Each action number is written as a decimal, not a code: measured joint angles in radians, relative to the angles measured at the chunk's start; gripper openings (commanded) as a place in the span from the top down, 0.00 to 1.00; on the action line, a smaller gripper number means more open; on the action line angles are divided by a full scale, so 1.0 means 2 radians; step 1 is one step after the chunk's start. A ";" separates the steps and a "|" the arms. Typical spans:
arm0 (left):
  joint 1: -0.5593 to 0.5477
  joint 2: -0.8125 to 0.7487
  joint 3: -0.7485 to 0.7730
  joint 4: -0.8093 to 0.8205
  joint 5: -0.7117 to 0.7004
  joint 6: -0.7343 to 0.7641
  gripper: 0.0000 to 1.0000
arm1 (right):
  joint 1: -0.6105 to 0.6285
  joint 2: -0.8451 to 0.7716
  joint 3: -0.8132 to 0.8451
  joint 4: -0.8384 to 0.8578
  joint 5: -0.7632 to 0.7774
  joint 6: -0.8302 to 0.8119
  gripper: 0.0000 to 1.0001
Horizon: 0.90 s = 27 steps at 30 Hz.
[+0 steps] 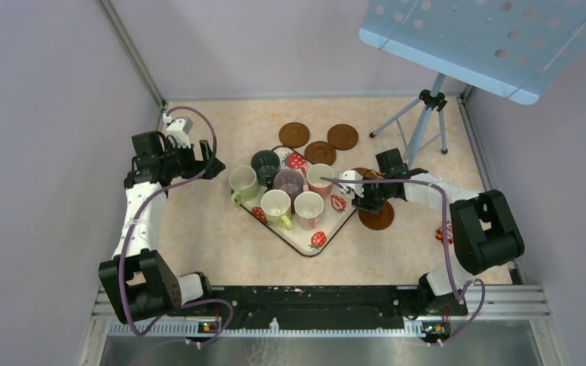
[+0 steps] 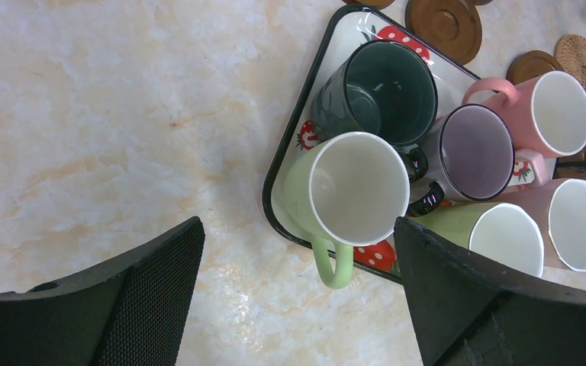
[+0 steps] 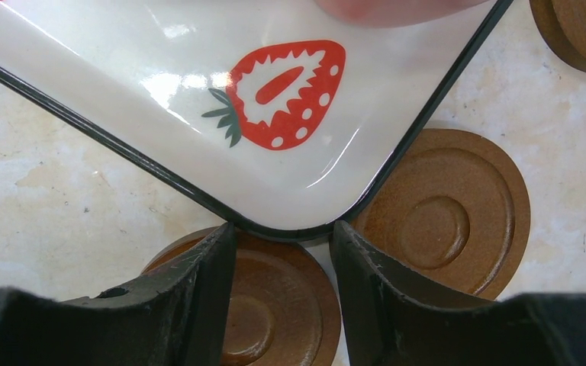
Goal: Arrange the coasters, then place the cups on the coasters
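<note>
Six cups stand together on the strawberry tray (image 1: 310, 245): two light green (image 1: 243, 183) (image 1: 276, 206), one dark green (image 1: 265, 164), one mauve (image 1: 288, 183) and two pink (image 1: 320, 179) (image 1: 308, 208). Three brown coasters (image 1: 294, 134) (image 1: 320, 152) (image 1: 342, 136) lie behind the tray. Another coaster (image 1: 378, 217) lies by its right corner. My right gripper (image 3: 282, 248) hovers over that coaster (image 3: 275, 305) at the tray corner (image 3: 290, 229), jaws a little apart and clamping nothing. My left gripper (image 2: 297, 223) stands wide open left of the tray, near a light green cup (image 2: 359, 187).
In the right wrist view a second coaster (image 3: 442, 213) lies half under the tray's right edge and a third coaster (image 3: 580, 30) shows at the top right. A tan woven coaster (image 2: 580, 61) lies to the right of the pink cup (image 2: 557, 114). A tripod (image 1: 427, 114) stands at the back right.
</note>
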 measured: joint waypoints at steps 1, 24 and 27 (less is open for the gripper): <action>0.000 0.000 0.000 0.000 0.000 0.000 0.01 | 0.000 0.000 0.000 0.001 0.001 0.001 0.50; 0.007 0.000 0.000 0.000 0.004 -0.002 0.01 | 0.000 0.013 0.019 -0.023 -0.004 -0.032 0.41; 0.008 0.000 0.000 0.000 0.004 -0.002 0.01 | -0.002 0.013 0.023 -0.033 -0.005 -0.030 0.41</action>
